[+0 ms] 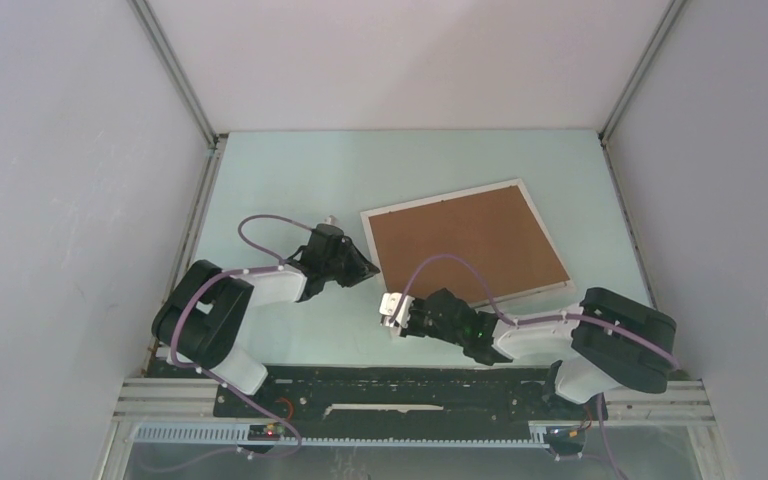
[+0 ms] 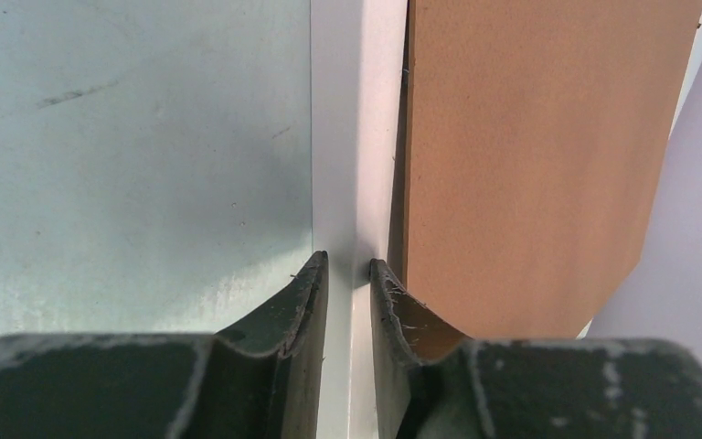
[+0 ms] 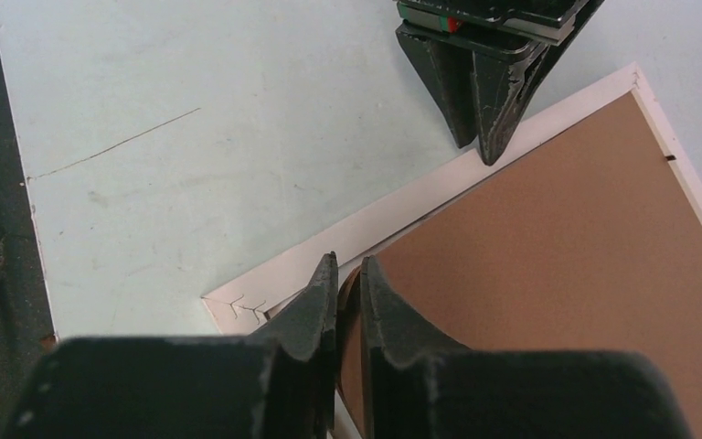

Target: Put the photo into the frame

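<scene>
Pale green tabletop (image 1: 290, 190), white walls (image 1: 390, 60), frame (image 2: 356, 137) holding brown backing board (image 1: 470, 245), left hand (image 2: 348, 265) and right hand (image 3: 348, 261) narrow, grip unclear

No text, label, brand, number or sign legible anywhere, neither on the frame (image 2: 356, 137) nor on the brown backing board (image 2: 530, 165) lying in it.

Thin white frame (image 1: 440, 198), flat, back side up, slightly askew
</scene>
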